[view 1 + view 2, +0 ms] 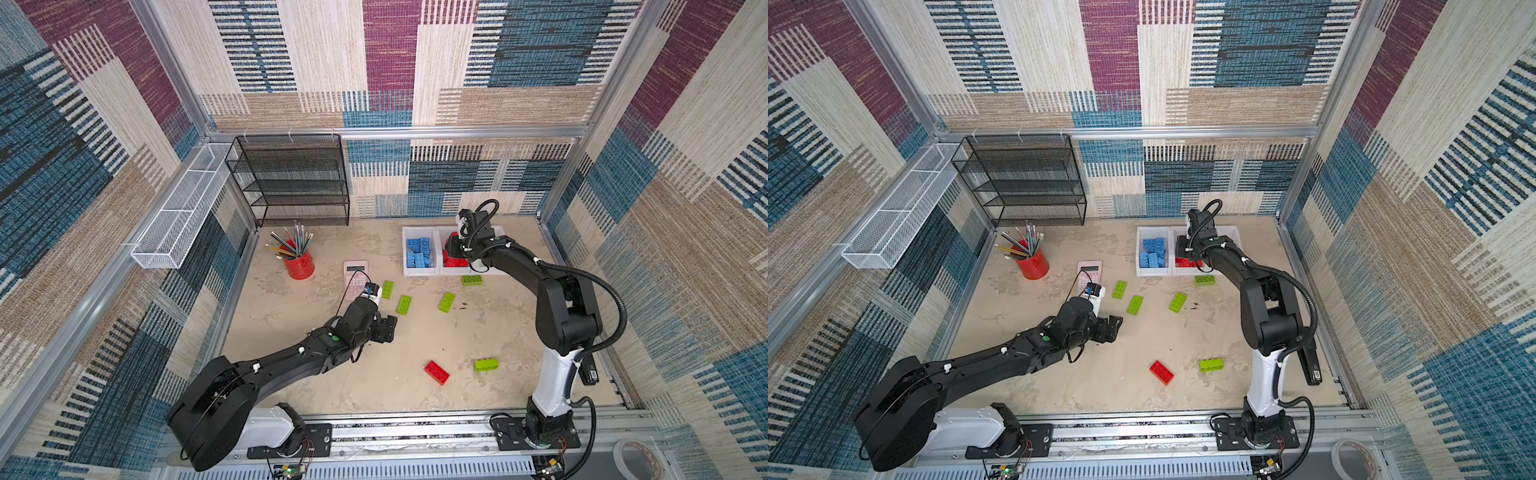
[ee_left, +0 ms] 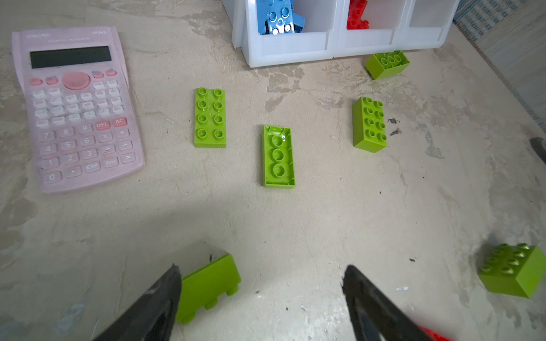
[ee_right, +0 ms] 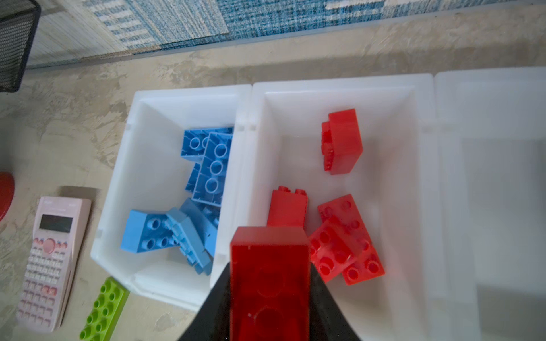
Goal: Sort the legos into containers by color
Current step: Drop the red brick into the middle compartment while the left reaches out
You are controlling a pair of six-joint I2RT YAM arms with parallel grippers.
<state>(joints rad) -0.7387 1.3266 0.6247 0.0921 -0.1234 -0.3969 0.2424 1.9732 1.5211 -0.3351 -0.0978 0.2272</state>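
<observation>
My left gripper (image 2: 262, 268) (image 1: 384, 328) hangs open low over the table. A lime green lego (image 2: 208, 285) rests against one finger, not clamped. Several more green legos (image 1: 404, 304) (image 2: 278, 156) lie loose ahead of it. A red lego (image 1: 436, 372) and a green one (image 1: 486, 365) lie nearer the front. My right gripper (image 3: 270, 265) (image 1: 453, 249) is shut on a red lego (image 3: 270, 283) above the middle of the three white containers (image 3: 425, 97). That bin holds red legos (image 3: 342, 141), the left one blue legos (image 3: 211, 165), and the third shows nothing inside.
A pink calculator (image 1: 356, 278) lies left of the green legos, right beside my left wrist. Further left stands a red pencil cup (image 1: 298, 262). A black mesh shelf (image 1: 291, 178) is against the back wall and a white wire tray (image 1: 183, 208) hangs on the left wall.
</observation>
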